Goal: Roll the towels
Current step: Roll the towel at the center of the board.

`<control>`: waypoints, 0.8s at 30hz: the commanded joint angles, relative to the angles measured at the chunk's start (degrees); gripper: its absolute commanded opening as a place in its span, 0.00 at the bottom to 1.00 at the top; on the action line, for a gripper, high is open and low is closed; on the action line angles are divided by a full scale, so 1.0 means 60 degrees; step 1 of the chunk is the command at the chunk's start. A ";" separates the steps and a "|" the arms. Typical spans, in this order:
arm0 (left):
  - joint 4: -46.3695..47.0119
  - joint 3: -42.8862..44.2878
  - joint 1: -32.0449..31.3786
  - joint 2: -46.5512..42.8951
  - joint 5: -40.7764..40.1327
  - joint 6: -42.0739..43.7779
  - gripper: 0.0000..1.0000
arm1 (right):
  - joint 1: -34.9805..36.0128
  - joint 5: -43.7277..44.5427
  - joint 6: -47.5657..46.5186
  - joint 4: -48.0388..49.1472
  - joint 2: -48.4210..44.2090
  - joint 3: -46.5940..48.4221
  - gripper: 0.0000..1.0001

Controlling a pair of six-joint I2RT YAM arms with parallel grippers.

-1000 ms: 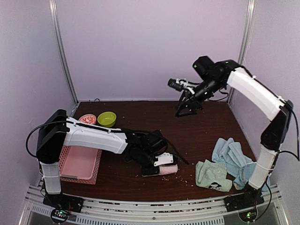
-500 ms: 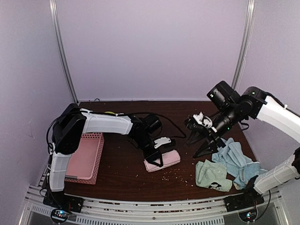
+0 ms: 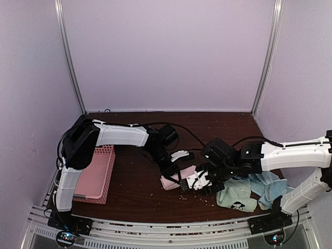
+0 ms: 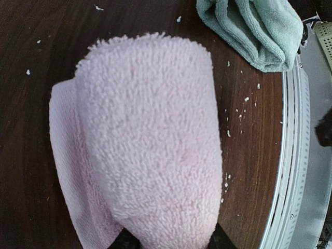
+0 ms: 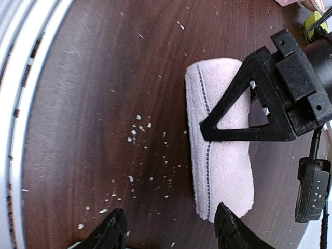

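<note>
A pink towel point(image 3: 171, 181) lies rolled up at the middle of the table. My left gripper point(image 3: 176, 174) reaches over it from the left and is shut on it. In the left wrist view the roll point(image 4: 150, 135) fills the frame, with a dark fingertip on each side of its near end point(image 4: 171, 241). My right gripper point(image 3: 196, 182) hangs low at the roll's right end, open. Its fingers point(image 5: 111, 228) straddle bare table point(image 5: 171, 231), one tip just beside the towel's end point(image 5: 223, 155). A mint green towel point(image 3: 236, 194) with a dark mark and a light blue towel point(image 3: 267, 184) lie crumpled at the front right.
A pink latticed basket point(image 3: 96, 174) stands at the front left, beside the left arm's base. White crumbs point(image 5: 137, 129) are scattered on the dark wood in front of the roll. The metal rail point(image 4: 290, 155) marks the table's near edge.
My right arm has swung down from the back of the table to the right end of the pink roll. The left gripper has carried the roll slightly away from the near edge.
</note>
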 commanded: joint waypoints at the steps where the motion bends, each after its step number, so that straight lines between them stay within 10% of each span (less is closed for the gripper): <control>1: -0.0519 -0.0088 0.0064 0.0469 0.0032 -0.0030 0.34 | 0.0112 0.2068 -0.0553 0.2823 0.0460 -0.0813 0.61; 16: -0.0758 0.0020 0.0110 0.0650 0.0248 0.0319 0.33 | 0.0135 0.3787 -0.1750 0.7191 0.2537 -0.2317 0.60; 24: -0.0866 -0.0105 0.0359 0.0352 -0.0024 0.0429 0.38 | 0.0139 0.3151 -0.1705 0.5270 0.2950 -0.1297 0.22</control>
